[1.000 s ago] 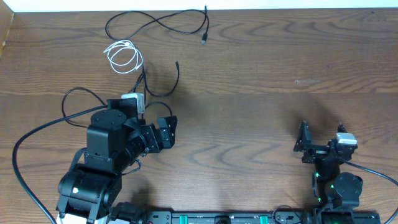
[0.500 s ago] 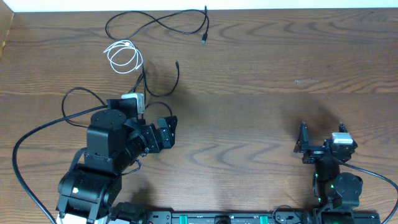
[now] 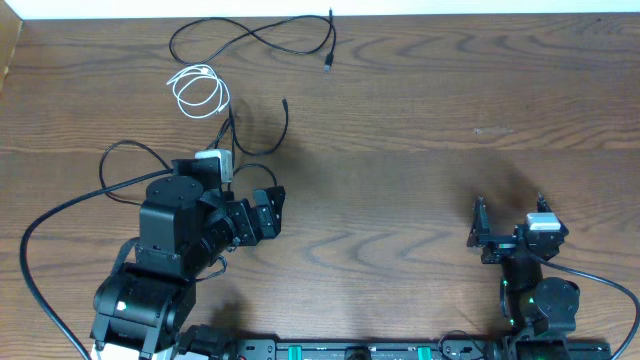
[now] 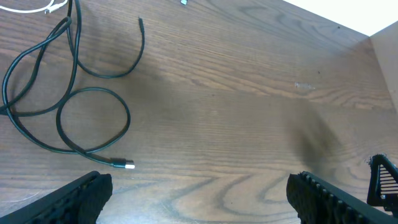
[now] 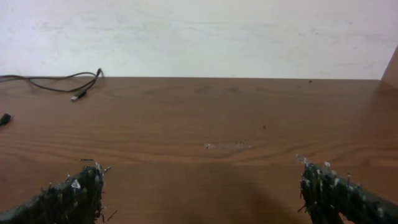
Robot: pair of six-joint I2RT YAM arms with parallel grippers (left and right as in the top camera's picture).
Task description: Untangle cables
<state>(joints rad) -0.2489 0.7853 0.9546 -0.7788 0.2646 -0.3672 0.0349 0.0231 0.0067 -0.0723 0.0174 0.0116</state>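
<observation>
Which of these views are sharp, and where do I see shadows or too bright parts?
Overhead: even light, sharp, a faint shadow on the table beyond the right gripper. Left wrist: the black cable is sharp; a soft dark patch lies on the wood at right. Right wrist: the wall is washed out; the gripper looks fairly sharp.

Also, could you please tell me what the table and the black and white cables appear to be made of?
Table: wood or wood-look laminate, satin; brown grain runs across it. Black cables: matte rubbery or plastic sheathing, bending in loose loops. White cable: smooth plastic-looking sheath, coiled.
</observation>
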